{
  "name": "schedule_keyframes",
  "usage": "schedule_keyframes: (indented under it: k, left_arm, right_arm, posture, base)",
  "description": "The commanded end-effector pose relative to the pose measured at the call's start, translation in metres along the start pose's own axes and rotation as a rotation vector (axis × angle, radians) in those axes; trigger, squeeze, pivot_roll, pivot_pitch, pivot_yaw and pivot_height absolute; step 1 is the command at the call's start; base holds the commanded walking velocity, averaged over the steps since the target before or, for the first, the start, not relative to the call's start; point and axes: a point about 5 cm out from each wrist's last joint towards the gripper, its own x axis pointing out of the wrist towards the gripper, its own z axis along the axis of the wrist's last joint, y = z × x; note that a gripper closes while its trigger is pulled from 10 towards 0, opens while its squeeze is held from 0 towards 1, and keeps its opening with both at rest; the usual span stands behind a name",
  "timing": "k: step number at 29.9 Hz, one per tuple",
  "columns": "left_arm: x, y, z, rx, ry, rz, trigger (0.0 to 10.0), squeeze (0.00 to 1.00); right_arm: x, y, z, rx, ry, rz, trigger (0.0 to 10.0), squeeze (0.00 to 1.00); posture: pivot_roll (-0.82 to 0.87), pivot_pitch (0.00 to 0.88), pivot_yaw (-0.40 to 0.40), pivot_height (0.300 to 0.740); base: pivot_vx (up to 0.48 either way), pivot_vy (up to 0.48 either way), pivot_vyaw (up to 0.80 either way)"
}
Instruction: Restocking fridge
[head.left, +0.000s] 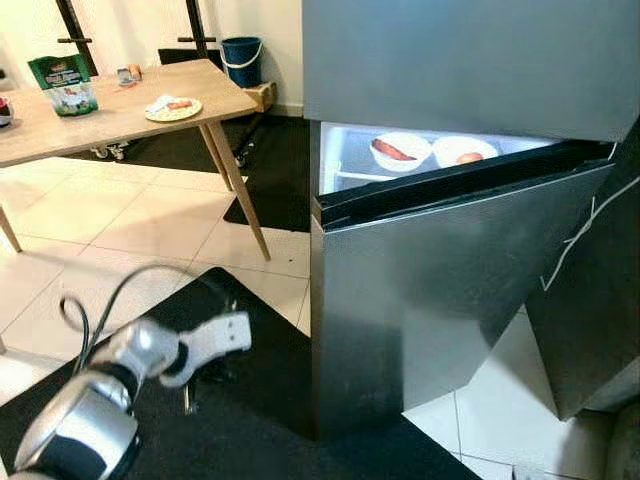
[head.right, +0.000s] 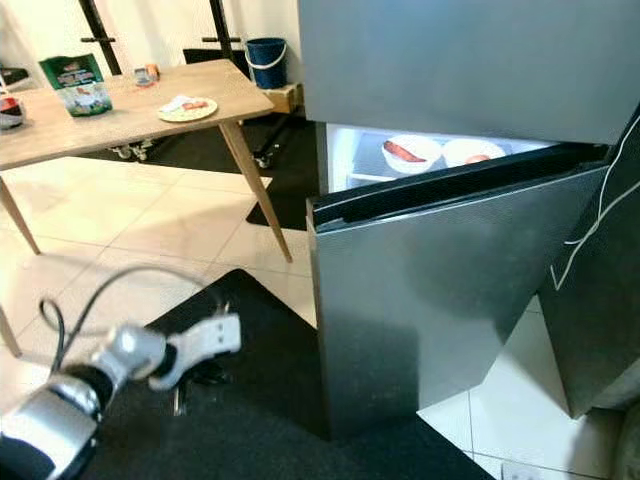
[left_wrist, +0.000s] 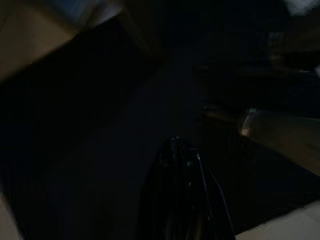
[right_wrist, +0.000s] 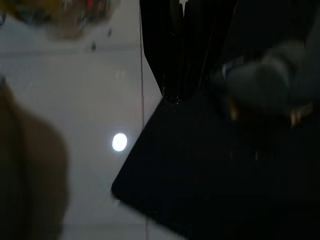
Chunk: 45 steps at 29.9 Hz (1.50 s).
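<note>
Jaws of left gripper: dark, blurred, spread cannot be told. Right gripper: fingers appear pressed together, pointing at black mat edge over white tile.
Fridge: door ajar, lit interior partly hidden behind door top. Two bowls on shelf, contents reddish, unclear.
Wooden table: plate near right edge, green bag at back, left end cut off.

Left arm held low, forearm bent forward

The silver left arm is carried low with its wrist turned inward. The left gripper is seen with its black fingers pressed together. The right gripper is pointed downward, fingers likewise closed.
</note>
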Motion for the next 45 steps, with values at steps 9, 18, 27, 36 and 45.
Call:
schedule_keyframes:
  k: [9,18,27,36,45]
  left_arm:
    - [0.030,-0.048,-0.050,-0.390,0.091,0.272,10.0,0.00]
    - [0.042,-0.104,-0.091,-0.725,0.189,0.415,10.0,0.00]
    - [0.044,-0.148,-0.115,-0.967,0.250,0.474,10.0,0.00]
    - [0.042,-0.181,-0.131,-1.069,0.326,0.481,10.0,0.00]
    - [0.043,-0.178,-0.128,-1.079,0.310,0.492,10.0,0.00]
  right_arm:
    - [0.006,0.029,0.039,0.041,-0.134,0.192,10.0,0.00]
    - [0.002,0.089,0.100,0.000,-0.335,0.576,10.0,0.00]
    - [0.001,0.102,0.119,-0.115,-0.354,0.550,10.0,0.00]
    - [0.010,0.071,0.039,-0.336,-0.015,0.339,10.0,0.00]
    - [0.004,0.054,-0.008,-0.348,0.124,0.255,10.0,0.00]
  posture:
    - [-0.13,0.031,-0.018,0.740]
    - [-0.10,0.018,-0.041,0.740]
    - [-0.08,0.000,-0.052,0.740]
    - [-0.07,0.000,-0.060,0.740]
    - [-0.06,0.000,-0.060,0.740]
  base:
    - [0.000,0.000,0.00]
    - [0.000,0.000,0.00]
    - [0.000,0.000,0.00]
    - [0.350,0.000,0.00]
    - [0.480,0.000,0.00]
